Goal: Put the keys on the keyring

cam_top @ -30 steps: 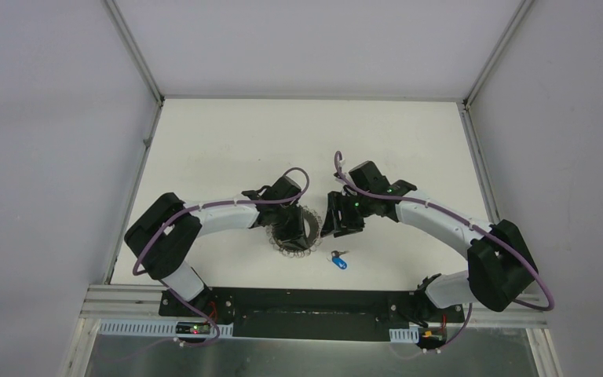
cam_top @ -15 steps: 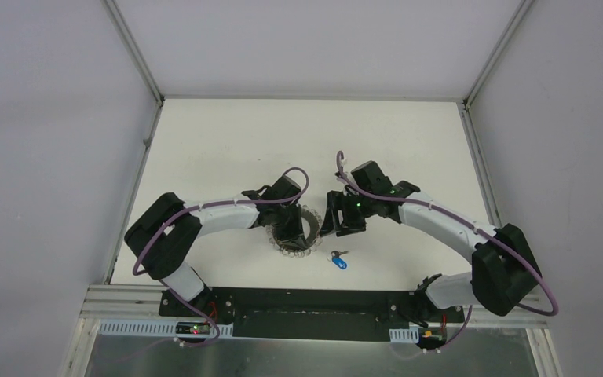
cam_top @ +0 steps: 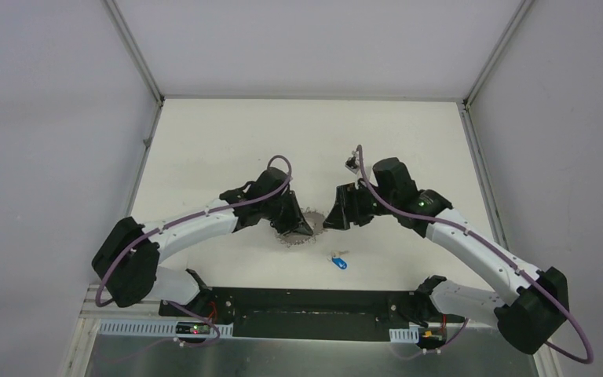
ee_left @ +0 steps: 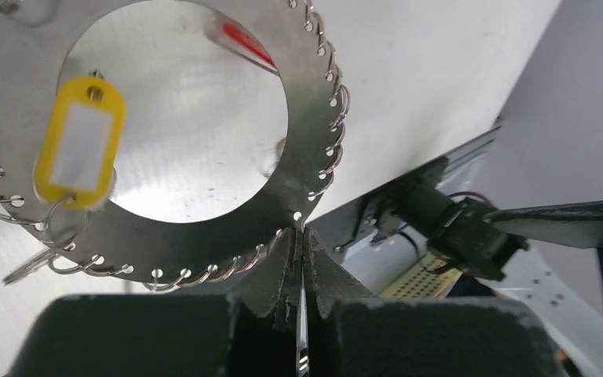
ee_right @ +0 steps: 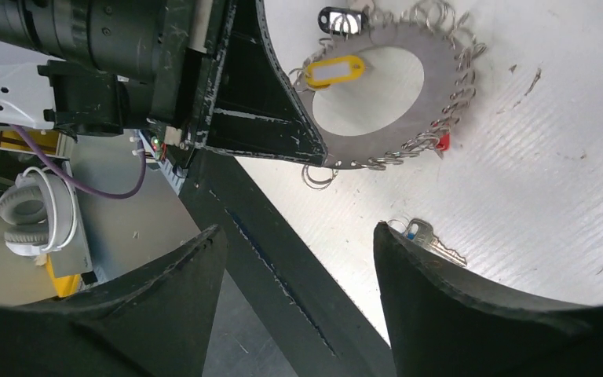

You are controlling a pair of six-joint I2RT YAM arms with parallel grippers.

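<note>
1. My left pincer [ee_left: 300, 263] is clenched on the rim of the keyring [ee_left: 314, 102], a flat metal disc with a big round hole and small wire loops all around its edge.
2. The yellow-tagged key [ee_left: 78, 141] hangs from one of those loops, with its tag lying across the hole and its silver blade poking out below the disc.
3. A red tag [ee_right: 441, 141] sits at the disc's edge on the side away from the yellow one.
4. My right pincer [ee_right: 298, 236] is released and holds nothing. Its jaws stand wide apart, just beside the keyring.
5. The blue-tagged key [cam_top: 339, 261] lies loose on the white worktop [cam_top: 220, 149], near the disc but apart from it, on the side nearer the arm bases.
</note>
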